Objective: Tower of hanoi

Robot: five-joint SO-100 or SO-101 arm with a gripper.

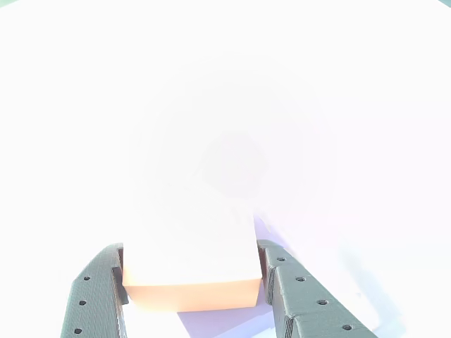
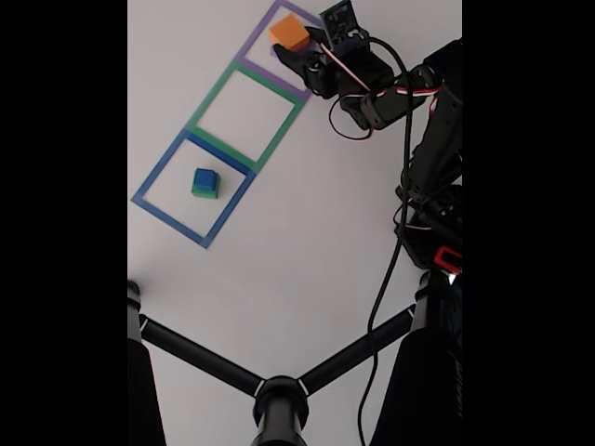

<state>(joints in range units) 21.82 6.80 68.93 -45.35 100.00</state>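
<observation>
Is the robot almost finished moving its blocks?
Hard to say. A blue block on a green one already sits stacked in the blue square. The gripper is around the orange block in the purple square. The green square holds nothing, so more moves seem left.

Looks like a hobby robotics test bench rather than a home room: plain white table (image 2: pixel 307 260) marked out with purple (image 2: pixel 253 51), green (image 2: pixel 244 113) and blue (image 2: pixel 191 190) taped squares, loose servo cables (image 2: pixel 395 251) trailing down, black tripod legs (image 2: pixel 270 381) crossing the foreground.
</observation>
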